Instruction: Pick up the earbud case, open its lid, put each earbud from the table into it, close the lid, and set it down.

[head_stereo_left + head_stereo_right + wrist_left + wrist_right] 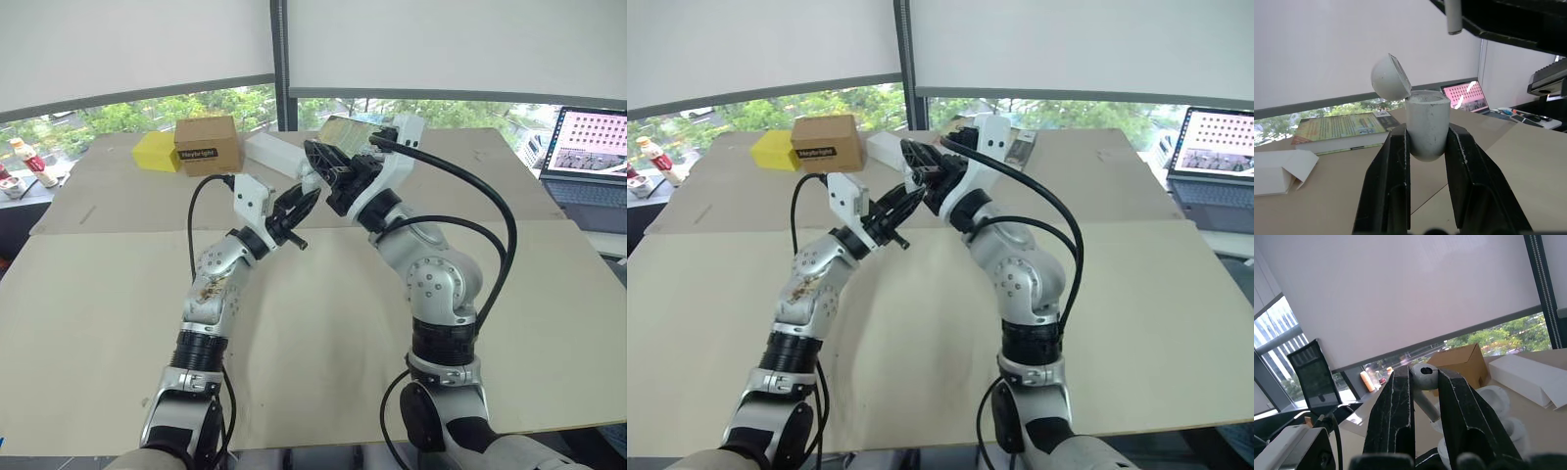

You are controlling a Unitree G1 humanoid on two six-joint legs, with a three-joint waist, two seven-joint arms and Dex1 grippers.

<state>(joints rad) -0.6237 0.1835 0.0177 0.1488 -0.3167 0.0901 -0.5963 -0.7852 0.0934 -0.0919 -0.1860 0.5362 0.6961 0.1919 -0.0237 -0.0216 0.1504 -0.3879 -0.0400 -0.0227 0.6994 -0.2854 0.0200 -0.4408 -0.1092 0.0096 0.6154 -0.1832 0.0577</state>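
Note:
My left gripper [302,204] is shut on the white earbud case [1425,128], held upright above the table's middle. The case's lid [1390,77] is hinged back and open. My right gripper [321,166] hovers close above and behind the case, shut on a white earbud [1424,375] whose stem [1453,17] points down toward the case's open mouth. In the right wrist view the open case [1494,400] sits just below the earbud. The inside of the case is partly hidden.
On the far side of the cardboard-covered table [118,323] stand a brown box [208,144], a yellow block [157,152], a white carton [272,152] and a book [353,132]. A laptop [591,147] sits at the right, a small bottle [29,162] far left.

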